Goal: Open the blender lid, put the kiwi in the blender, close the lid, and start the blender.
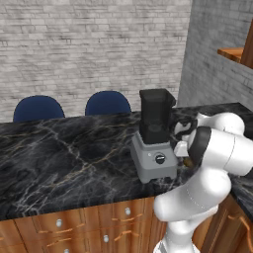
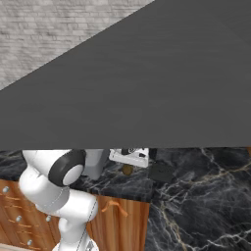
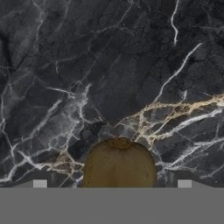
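Kiwi (image 3: pixel 119 164) on marble counter (image 3: pixel 109 65) btw wide-open fingers (image 3: pixel 40 183) | blender (image 1: pixel 154 143) beside | lid (image 2: pixel 161 172) nearby

A dark slab (image 2: pixel 147 73) hides the blender in the right base view; the kiwi (image 3: pixel 119 164) is visible below.

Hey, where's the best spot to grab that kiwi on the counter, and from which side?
Grip the kiwi across its rounded middle, coming straight down from above. It lies alone on the flat marble counter, and in the hand view the open gripper has one fingertip on each side of it, so closing there should pinch its flanks.
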